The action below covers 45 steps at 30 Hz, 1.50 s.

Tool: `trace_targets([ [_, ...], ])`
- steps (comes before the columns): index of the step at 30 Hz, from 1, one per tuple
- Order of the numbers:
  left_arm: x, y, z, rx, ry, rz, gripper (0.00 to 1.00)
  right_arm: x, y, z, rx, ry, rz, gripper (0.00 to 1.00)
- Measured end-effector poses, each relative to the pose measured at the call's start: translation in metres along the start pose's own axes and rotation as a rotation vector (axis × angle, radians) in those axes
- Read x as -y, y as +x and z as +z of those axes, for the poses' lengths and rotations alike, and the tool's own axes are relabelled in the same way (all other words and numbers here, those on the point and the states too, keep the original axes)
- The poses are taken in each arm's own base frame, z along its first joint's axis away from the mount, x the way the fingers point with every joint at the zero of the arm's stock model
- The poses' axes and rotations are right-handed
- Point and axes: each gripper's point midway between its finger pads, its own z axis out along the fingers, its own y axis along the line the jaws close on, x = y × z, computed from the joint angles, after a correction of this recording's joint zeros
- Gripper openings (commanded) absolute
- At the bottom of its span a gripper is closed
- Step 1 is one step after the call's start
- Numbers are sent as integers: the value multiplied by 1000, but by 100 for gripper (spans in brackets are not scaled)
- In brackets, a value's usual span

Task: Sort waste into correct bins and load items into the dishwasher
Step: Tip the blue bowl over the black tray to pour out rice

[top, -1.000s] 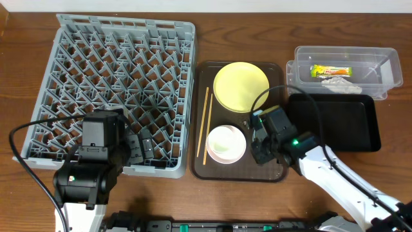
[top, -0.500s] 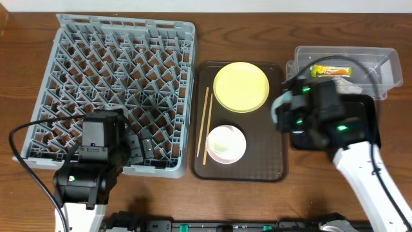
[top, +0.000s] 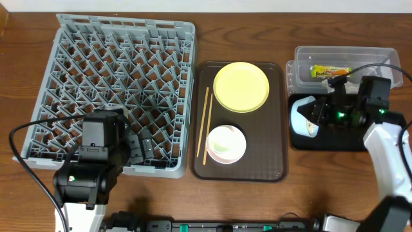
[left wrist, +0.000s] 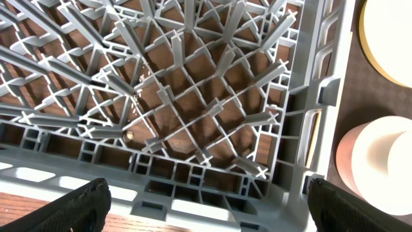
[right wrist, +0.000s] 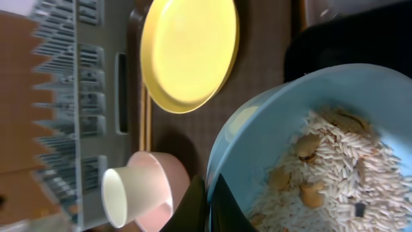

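R gripper (right wrist: pixel 206 193) pinching rim of light blue bowl (top: pixel 302 117), tilted over L end of black tray (top: pixel 338 142), rice (right wrist: pixel 335 161) inside. L gripper (left wrist: pixel 206 206) spread wide above grey rack (top: pixel 116 77) near corner. Yellow plate (top: pixel 241 86), chopsticks (top: pixel 206 125) on brown tray (top: pixel 264 148).

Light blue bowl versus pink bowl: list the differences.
The light blue bowl holds rice leftovers; the pink bowl holds a cream cup. The light blue bowl is gripped by the right gripper over the black tray; the pink bowl sits free on the brown tray. Both are round.
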Motion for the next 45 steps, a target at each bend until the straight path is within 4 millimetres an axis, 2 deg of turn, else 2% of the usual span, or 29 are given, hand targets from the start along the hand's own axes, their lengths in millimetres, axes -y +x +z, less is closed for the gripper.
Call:
trace_targets([
  [6, 0, 0, 0, 0, 0, 0, 98, 18, -4, 4, -24, -115, 96, 1],
  [24, 0, 0, 0, 0, 0, 0, 98, 69, -32, -28, 107, -418, 355, 1],
  [33, 0, 0, 0, 0, 0, 0, 98, 87, -46, -61, 226, -589, 423, 1],
  [39, 0, 0, 0, 0, 0, 0, 98, 102, -52, -84, 308, -611, 439, 1],
  [45, 0, 0, 0, 0, 0, 0, 98, 129, -56, -115, 417, -601, 480, 1],
])
